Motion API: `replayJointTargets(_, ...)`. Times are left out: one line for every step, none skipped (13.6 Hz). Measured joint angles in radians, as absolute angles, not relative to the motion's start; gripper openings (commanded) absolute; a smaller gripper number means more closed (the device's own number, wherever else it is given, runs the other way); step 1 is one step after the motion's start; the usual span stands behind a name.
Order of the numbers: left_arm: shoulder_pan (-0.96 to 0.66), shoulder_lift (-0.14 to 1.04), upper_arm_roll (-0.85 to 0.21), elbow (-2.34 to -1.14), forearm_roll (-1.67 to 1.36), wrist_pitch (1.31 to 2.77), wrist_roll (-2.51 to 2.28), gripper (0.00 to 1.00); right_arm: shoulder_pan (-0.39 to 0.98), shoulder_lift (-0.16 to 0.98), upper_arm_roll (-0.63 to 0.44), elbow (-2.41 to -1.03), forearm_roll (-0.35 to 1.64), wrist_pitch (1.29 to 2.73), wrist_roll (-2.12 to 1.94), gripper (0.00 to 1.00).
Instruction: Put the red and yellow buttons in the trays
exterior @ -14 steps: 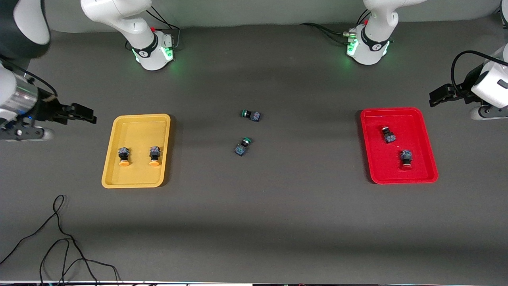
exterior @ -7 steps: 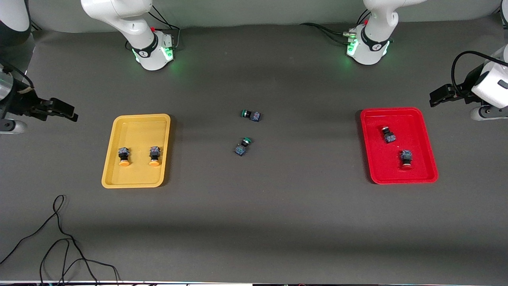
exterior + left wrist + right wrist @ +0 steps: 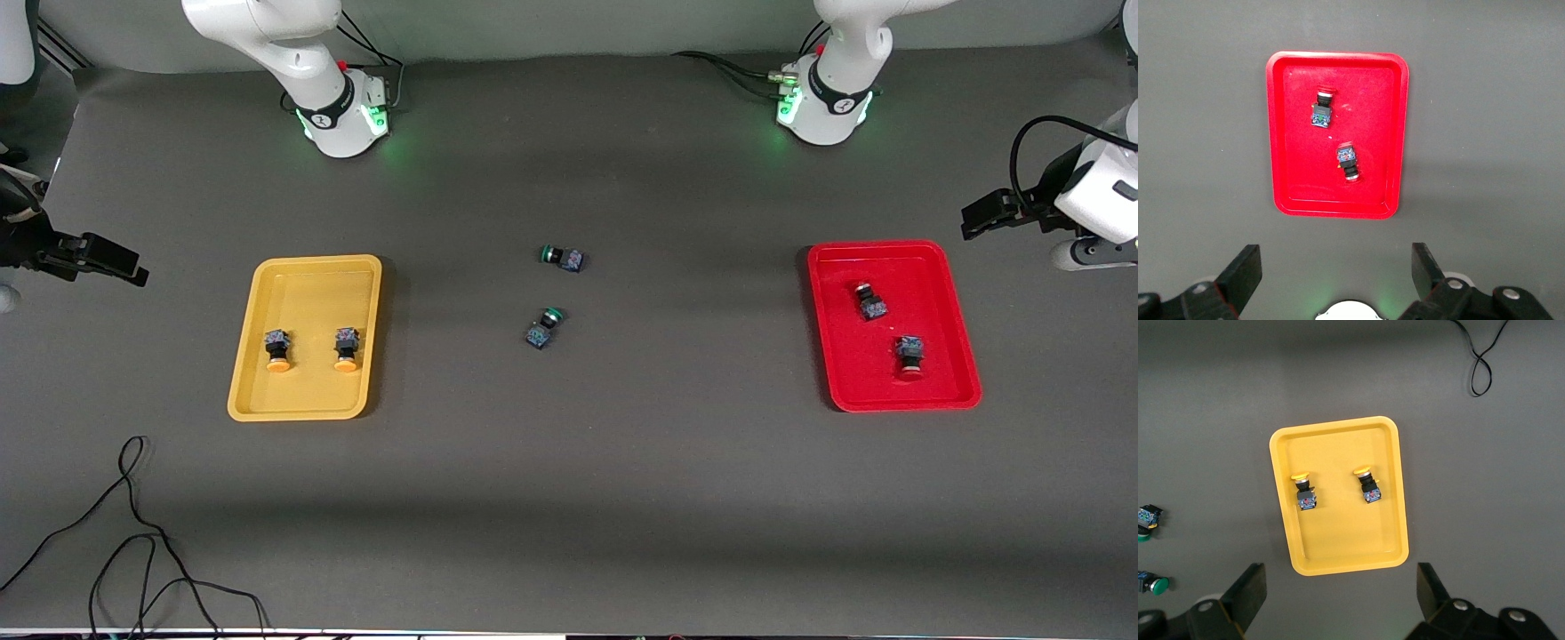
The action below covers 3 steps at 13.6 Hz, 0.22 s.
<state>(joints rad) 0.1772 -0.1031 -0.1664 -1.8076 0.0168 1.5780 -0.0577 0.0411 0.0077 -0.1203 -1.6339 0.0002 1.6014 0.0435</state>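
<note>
Both grippers hang released: right gripper [image 3: 111, 260] at mid-left frame, left gripper [image 3: 982, 216] at mid-right.
We see two yellow buttons [image 3: 277, 348] in the yellow tray [image 3: 307, 267], two red buttons [image 3: 872, 302] in the red tray [image 3: 876, 250]; light, rigid, best pinched across their block bodies.

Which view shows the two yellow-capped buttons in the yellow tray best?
The right wrist view: it looks straight down on the yellow tray, with both yellow-capped buttons large and unobstructed, side by side. The front view shows them too, only smaller. The left wrist view shows only the red tray.
</note>
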Motion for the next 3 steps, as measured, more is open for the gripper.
replayJointTargets(0.179, -0.103, -0.166, -1.808, 0.017, 1.578, -0.058, 1.0, 0.041, 0.008, -0.118, -1.633, 0.0, 1.592, 0.043, 1.0)
replayJointTargets(0.185, -0.103, -0.166, -1.808, 0.017, 1.579, -0.058, 1.0, 0.041, 0.008, -0.116, -1.633, 0.0, 1.587, 0.043, 1.0)
replayJointTargets(0.193, -0.103, -0.165, -1.808, 0.017, 1.58, -0.057, 1.0, 0.041, 0.008, -0.115, -1.633, 0.0, 1.585, 0.043, 1.0)
